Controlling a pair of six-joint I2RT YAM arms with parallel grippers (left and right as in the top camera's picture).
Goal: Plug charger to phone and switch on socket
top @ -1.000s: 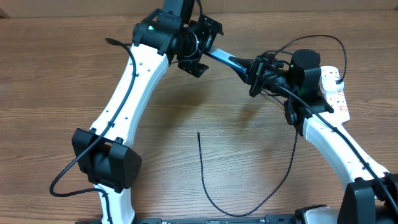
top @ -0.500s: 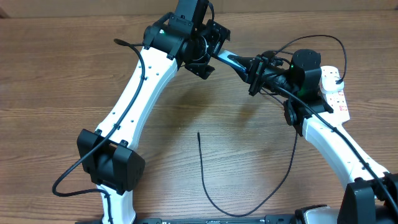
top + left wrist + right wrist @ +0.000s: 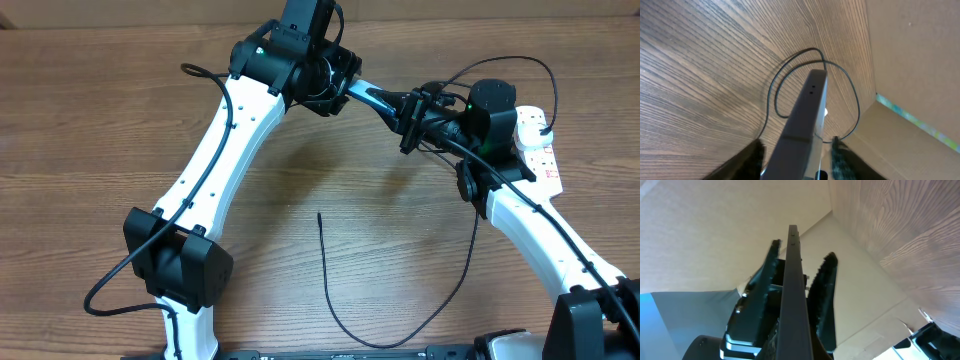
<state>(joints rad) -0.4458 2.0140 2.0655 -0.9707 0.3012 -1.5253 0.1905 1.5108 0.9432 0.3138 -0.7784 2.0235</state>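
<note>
The phone [image 3: 375, 98] hangs edge-up above the far part of the table, between both arms. My right gripper [image 3: 412, 118] is shut on its right end. My left gripper [image 3: 338, 85] straddles the left end, and in the left wrist view the phone [image 3: 805, 120] runs between blurred fingers [image 3: 754, 155] with a gap still showing on the right side. The right wrist view shows the phone [image 3: 792, 300] edge-on, with the left arm's fingers [image 3: 826, 280] flanking it. The charger [image 3: 327, 275] lies loose on the table, its tip [image 3: 319, 215] pointing away. The socket [image 3: 540, 150] lies at the right, partly under the right arm.
A cardboard wall [image 3: 910, 60] stands close behind the phone along the table's far edge. A thin black cable loop [image 3: 777, 85] shows beyond the phone's end. The arms' own cables hang at the left [image 3: 110, 285] and over the right arm [image 3: 520, 62].
My left arm has moved only slightly right at the phone's free end, and its fingers have drawn in from wide open to either side of the phone. The right arm and phone have stayed put.
</note>
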